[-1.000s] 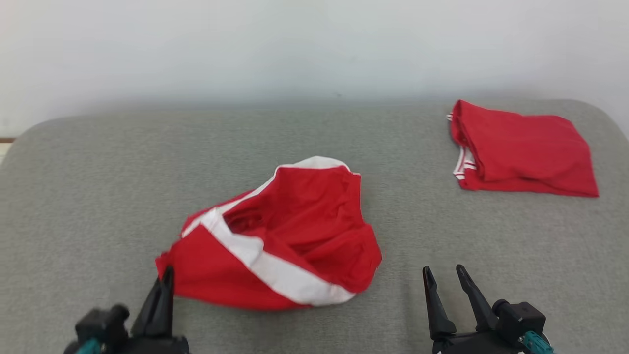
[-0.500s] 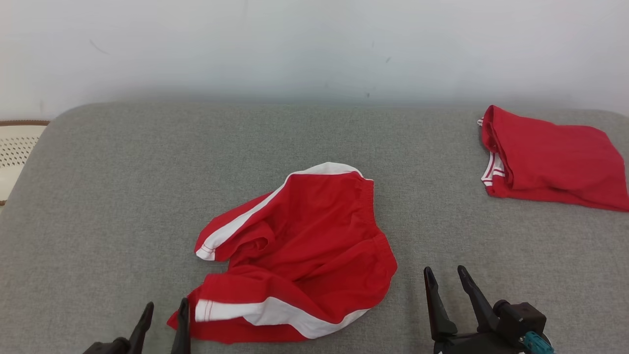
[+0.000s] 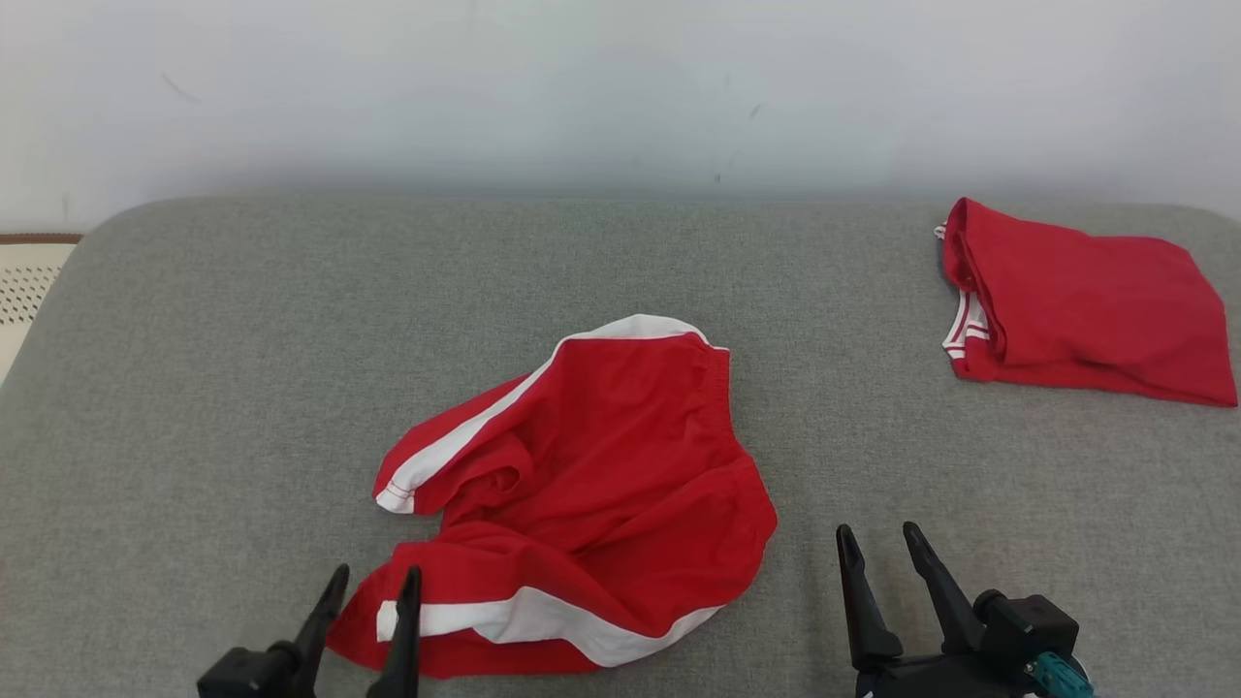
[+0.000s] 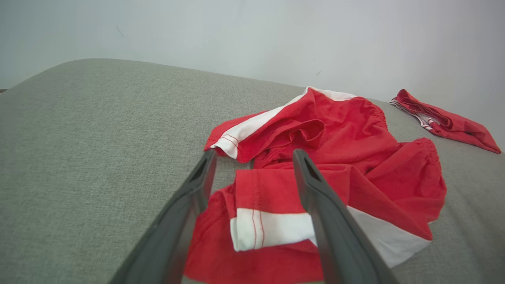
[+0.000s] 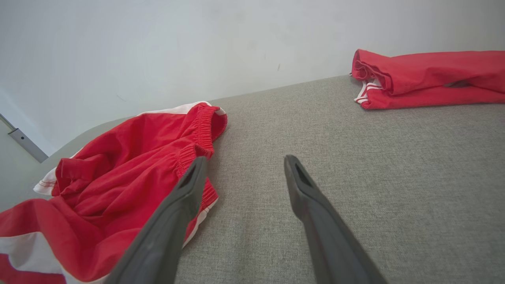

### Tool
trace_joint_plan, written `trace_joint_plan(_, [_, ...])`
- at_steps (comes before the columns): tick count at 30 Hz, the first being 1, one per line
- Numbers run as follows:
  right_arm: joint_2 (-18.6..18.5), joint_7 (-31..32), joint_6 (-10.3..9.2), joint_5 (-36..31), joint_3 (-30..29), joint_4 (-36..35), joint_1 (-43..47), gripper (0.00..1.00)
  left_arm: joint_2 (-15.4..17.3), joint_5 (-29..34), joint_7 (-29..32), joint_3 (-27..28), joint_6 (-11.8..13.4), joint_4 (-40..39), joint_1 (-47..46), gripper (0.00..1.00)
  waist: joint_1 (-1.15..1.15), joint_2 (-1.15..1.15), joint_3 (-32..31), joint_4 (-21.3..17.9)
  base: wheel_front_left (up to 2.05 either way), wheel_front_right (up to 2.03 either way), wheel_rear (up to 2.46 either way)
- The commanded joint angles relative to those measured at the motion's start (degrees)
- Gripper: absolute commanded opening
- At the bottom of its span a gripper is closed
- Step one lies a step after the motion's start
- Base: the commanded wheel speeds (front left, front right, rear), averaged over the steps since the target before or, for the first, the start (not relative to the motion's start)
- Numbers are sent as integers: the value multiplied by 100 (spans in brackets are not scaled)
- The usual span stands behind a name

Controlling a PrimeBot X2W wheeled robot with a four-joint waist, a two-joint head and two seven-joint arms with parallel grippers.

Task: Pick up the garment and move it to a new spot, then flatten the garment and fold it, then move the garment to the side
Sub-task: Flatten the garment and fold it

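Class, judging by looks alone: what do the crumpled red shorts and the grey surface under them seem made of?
Crumpled red shorts: thin, matte cloth, probably synthetic sportswear; soft folds, gathered elastic waistband, stitched white stripes. Grey surface: coarse woven upholstery fabric, matte; flecked weave, rounded corners hint at padding.

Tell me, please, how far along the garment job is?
Early. The red shorts lie crumpled in the middle, apparently set down. The left gripper is open at their near hem, and the right gripper is open, apart from them. Nothing is in hand. Flattening, folding and moving aside remain. A folded red garment sits far right.
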Motion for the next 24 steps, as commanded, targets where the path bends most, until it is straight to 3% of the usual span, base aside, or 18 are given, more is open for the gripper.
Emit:
trace_joint_plan(1, [-3,-9,1,-16,-13,-2,16,100,9,18,34,-25,19,-29,109,100,0,0,23,-13,0,0,0])
trace_joint_plan(15, [-3,-9,1,-21,7,32,-57,100,-106,-122,20,-253,-100,427,241,100,0,0,93,-20,0,0,0])
trace_joint_plan(16, [-3,-9,1,-24,19,35,-61,100,-107,-121,21,-255,-131,512,223,83,0,0,88,-31,0,0,0])
trace_joint_plan(18, [-3,-9,1,-32,35,47,-61,100,-121,-153,2,-255,-177,654,153,12,0,0,79,-61,0,0,0])
trace_joint_plan(19, [-3,-9,1,-27,48,48,-64,100,-117,-145,-19,-259,-180,718,116,0,0,0,72,-81,0,0,0])
trace_joint_plan(24, [-3,-9,1,-70,-35,61,4,100,-164,-126,-121,-248,-232,840,38,0,0,0,23,-65,0,0,0])
